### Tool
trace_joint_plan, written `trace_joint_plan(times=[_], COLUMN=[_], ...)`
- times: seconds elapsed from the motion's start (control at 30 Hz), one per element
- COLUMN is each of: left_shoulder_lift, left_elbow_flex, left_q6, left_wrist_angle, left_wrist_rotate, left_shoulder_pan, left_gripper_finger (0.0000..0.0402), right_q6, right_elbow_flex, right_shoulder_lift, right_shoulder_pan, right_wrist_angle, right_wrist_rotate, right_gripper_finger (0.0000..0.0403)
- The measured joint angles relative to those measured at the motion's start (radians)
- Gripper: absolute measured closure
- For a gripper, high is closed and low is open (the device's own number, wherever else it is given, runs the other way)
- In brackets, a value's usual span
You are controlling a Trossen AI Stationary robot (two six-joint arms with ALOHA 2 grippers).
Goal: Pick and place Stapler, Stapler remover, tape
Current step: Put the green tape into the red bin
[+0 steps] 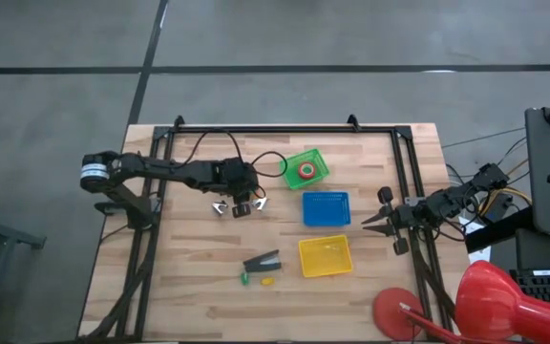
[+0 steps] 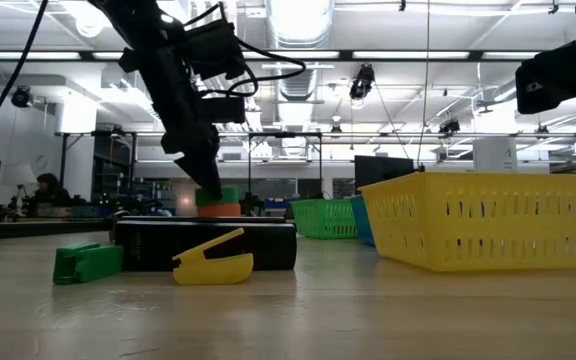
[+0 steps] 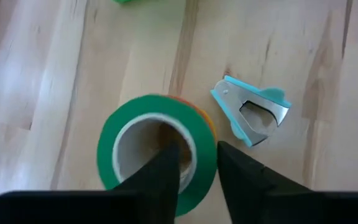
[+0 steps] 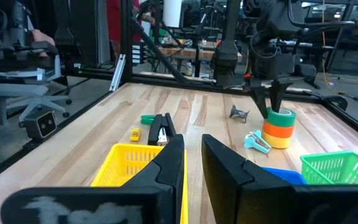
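Your left tool (image 3: 194,168) pinches the tape stack's (image 4: 279,127) wall, fingers narrow. Lift crooked and the rolls may split apart, knocking the cyan staple remover (image 3: 252,111) beside them.

Grey floor (image 1: 55,115), ceiling strip lights (image 2: 298,15)

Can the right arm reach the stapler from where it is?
Maybe, not straight across: the yellow basket sits between the right gripper and the stapler, so it must go over.
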Motion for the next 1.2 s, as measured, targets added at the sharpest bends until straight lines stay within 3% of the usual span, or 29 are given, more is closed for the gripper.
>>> trace_joint_plan(times=[0.13, 0.53, 0.77, 1.2], left_shoulder_lift=[0.000, -0.006, -0.006, -0.007], left_elbow_flex=[-0.002, 0.038, 0.075, 0.133], left_q6=[0.069, 0.092, 0.096, 0.095], left_wrist_angle=[0.004, -0.002, -0.015, 0.050], left_wrist_rotate=[-0.001, -0.042, -0.041, 0.060], left_shoulder_pan=[0.000, 0.000, 0.000, 0.000], left_gripper_finger=[0.0360, 0.0346, 0.0358, 0.0355], right_q6=[0.001, 0.000, 0.002, 0.000], right_elbow_flex=[0.000, 0.000, 0.000, 0.000], right_shoulder_lift=[0.000, 0.000, 0.000, 0.000], right_shoulder_pan=[0.000, 0.000, 0.000, 0.000], right_wrist_angle=[0.000, 0.000, 0.000, 0.000], right_wrist_rotate=[0.000, 0.000, 0.000, 0.000], right_gripper_finger=[0.0351, 0.0351, 0.0351, 0.0351])
